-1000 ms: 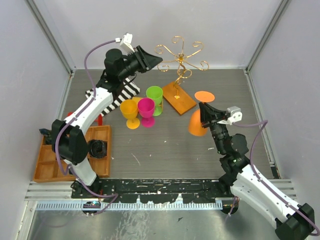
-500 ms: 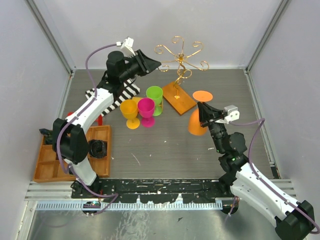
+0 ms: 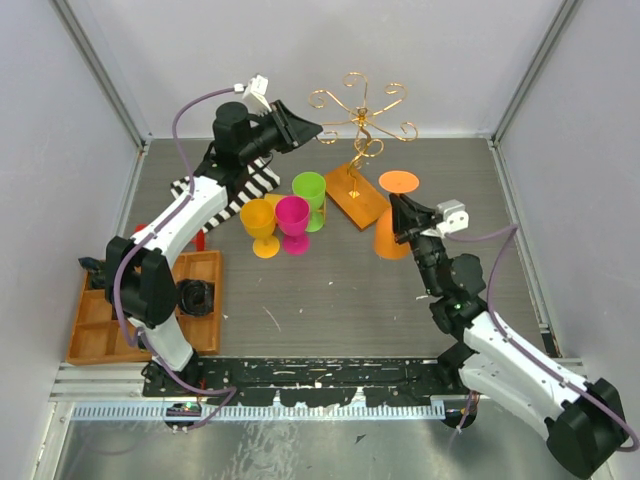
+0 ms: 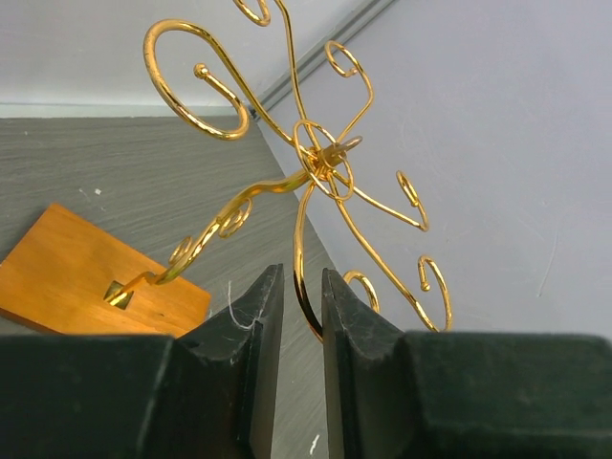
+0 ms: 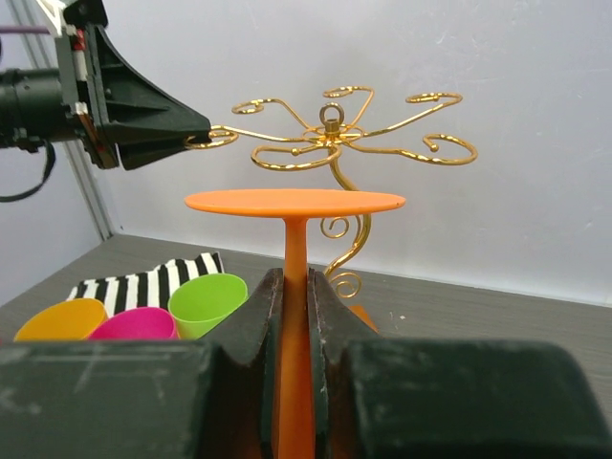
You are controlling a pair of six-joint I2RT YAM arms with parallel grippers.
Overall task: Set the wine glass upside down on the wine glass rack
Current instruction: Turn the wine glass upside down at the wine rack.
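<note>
fingers close in on the rack from both sides

left fingers (image 4: pixel 251 356) have narrowed over the last second around one lower wire loop of the wine glass rack (image 3: pixel 358 203). a sliver of gap shows on either side of the wire, so they bracket it rather than pinch it. right fingers (image 5: pixel 251 325) stay clamped on the stem of the orange wine glass (image 5: pixel 295 244), already upside down, foot above them, bowl below. that arm has carried the glass nearer; the curled arms now stand just beyond and above the foot. likely the rack is being steadied, and threading the stem into a curl remains.
</note>
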